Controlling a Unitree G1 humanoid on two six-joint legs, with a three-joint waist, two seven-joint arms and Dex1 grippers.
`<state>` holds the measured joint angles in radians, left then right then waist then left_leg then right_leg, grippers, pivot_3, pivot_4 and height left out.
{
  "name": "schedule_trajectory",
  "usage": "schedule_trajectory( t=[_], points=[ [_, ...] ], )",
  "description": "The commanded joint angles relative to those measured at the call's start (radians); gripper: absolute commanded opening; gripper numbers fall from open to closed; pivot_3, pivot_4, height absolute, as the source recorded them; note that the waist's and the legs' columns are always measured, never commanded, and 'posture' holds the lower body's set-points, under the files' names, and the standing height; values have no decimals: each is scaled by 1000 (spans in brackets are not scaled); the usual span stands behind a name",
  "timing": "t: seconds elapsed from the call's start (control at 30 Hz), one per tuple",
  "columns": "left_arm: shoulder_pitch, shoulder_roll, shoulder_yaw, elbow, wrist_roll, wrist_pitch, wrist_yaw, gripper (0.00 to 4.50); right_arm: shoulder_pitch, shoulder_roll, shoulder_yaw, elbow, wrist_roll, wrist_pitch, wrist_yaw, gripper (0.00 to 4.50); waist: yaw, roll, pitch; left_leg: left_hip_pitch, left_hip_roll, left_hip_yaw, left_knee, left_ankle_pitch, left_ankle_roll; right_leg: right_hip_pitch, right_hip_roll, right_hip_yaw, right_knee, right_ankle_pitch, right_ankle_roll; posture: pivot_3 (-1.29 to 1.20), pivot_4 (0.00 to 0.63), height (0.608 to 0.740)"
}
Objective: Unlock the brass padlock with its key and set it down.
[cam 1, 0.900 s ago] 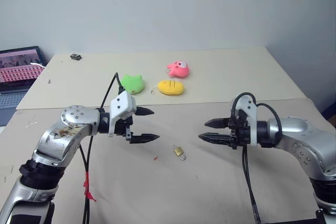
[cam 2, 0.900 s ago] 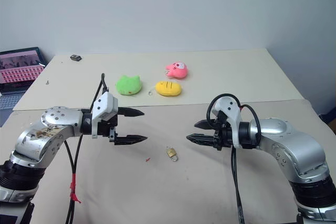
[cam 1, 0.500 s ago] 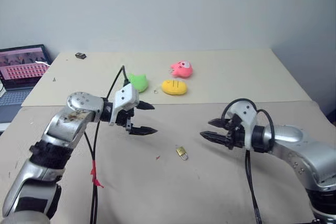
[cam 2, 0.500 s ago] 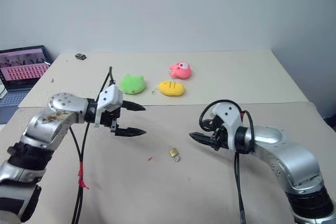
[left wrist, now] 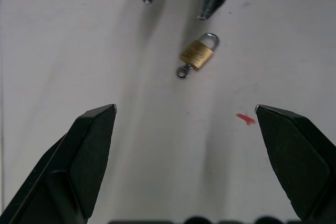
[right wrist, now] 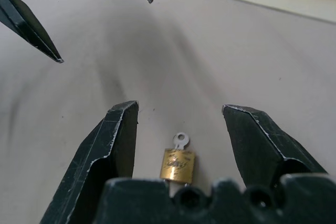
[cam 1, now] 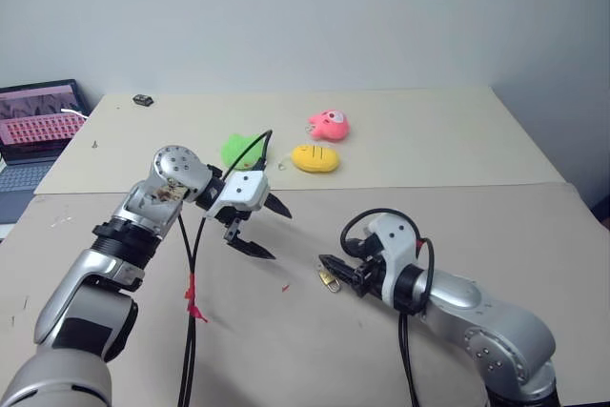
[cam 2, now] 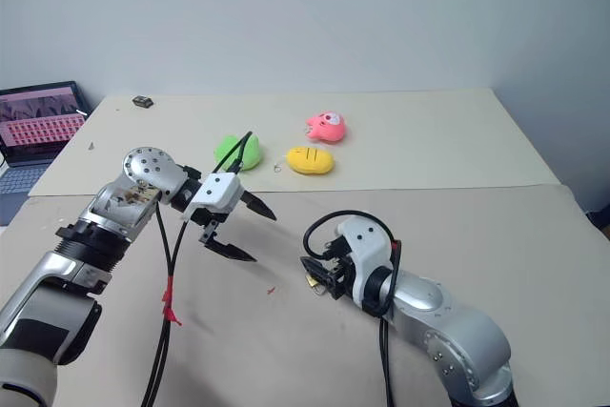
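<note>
On the table (cam 1: 496,226), well in front of the yellow plush toy (cam 1: 314,157), the brass padlock (left wrist: 198,53) lies flat between the right end effector's (right wrist: 180,114) parted, empty fingers, the left end effector (cam 1: 265,228) wide open nearby; small, hard and probably slippery, it seems best pinched across its body.

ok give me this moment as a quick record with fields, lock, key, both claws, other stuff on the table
lock: brass padlock lying flat on the table, not held
key: small silver key in the lock's base
right claw: right claw open, low over the table, fingers either side of the padlock, not touching it
left claw: left claw open wide, raised off the table, aimed down toward the padlock
toys: green toy, yellow toy, pink toy at the back
other: laptop at the far left
</note>
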<state>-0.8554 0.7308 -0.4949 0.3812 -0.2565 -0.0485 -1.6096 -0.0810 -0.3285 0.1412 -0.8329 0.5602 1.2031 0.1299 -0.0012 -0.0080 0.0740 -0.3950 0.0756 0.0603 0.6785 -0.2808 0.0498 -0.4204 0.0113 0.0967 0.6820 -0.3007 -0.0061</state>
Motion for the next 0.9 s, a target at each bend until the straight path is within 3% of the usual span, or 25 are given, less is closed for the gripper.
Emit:
schedule_trajectory(
  t=[0.03, 0.37, 0.9],
  points=[
    [-66, 46, -51, 10, -75, -38, -5, 4500, 23, 34, 36, -50, -26, 33, -63, 3100, -2, 0, 0, 0, 0, 0, 0, 0, 0, 0, 0, 0, 0, 0, 0, 0, 150, 655],
    [-166, 62, -143, 93, -127, -56, -5, 4500, 14, 29, 183, -18, -132, 66, -131, 3100, -13, -1, 0, 0, -1, -2, 0, 2, 4, 0, 0, 0, 0, -4, 5, 0, 150, 655],
    [-174, 135, -160, 39, -161, -29, -5, 4500, -7, 40, 238, 116, -247, -61, -90, 3100, -13, -1, 0, -1, -1, -3, 0, 2, 5, 0, 1, 0, 0, -3, 5, 0, 150, 655]
  ],
)
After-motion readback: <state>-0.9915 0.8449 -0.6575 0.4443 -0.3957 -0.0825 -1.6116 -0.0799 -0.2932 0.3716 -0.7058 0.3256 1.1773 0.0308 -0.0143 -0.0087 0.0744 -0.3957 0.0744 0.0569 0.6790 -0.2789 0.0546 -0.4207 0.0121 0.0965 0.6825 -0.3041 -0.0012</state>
